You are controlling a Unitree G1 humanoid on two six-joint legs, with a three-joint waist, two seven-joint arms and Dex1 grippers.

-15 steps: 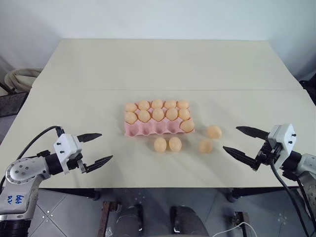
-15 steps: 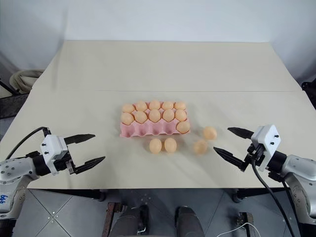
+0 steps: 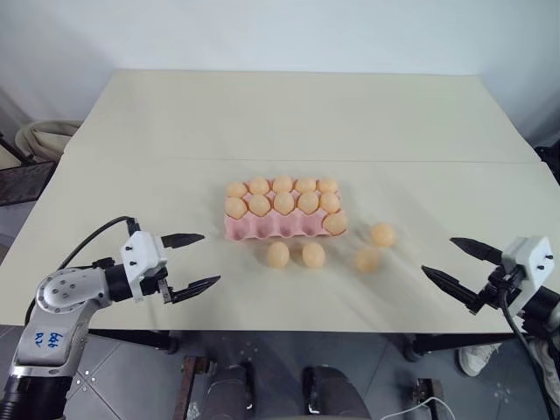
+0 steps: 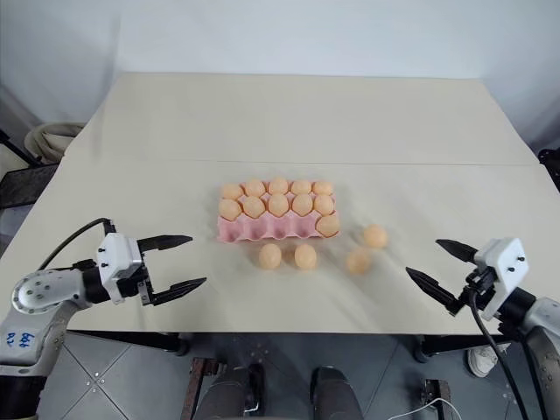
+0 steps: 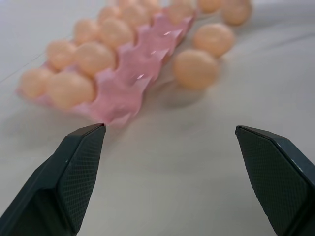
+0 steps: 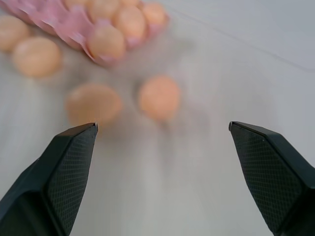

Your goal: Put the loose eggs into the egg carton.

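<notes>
Four loose eggs are lying on the pale counter (image 3: 131, 184) just below the egg carton (image 3: 282, 226) at the centre of the head-camera frame: egg one (image 3: 278, 254) and egg two (image 3: 313, 254) are sitting side by side, close together, under the carton's lower edge, while egg three (image 3: 367, 259) and egg four (image 3: 381, 234) are resting to the lower right of the carton, near one another. Eggs are occupying the upper two rows of the pink carton plus one cup at the lower right corner; the remaining cups of the lower row are showing bare pink. At the lower left of the frame, the left pincer (image 3: 194, 261) is hovering over the counter with its two black fingers spread wide, grasping nothing, its tips pointing toward the carton. At the lower right, the right pincer (image 3: 455, 262) is likewise standing released and empty, well apart from the nearest eggs. Neither pincer is touching an egg or the carton.
</notes>
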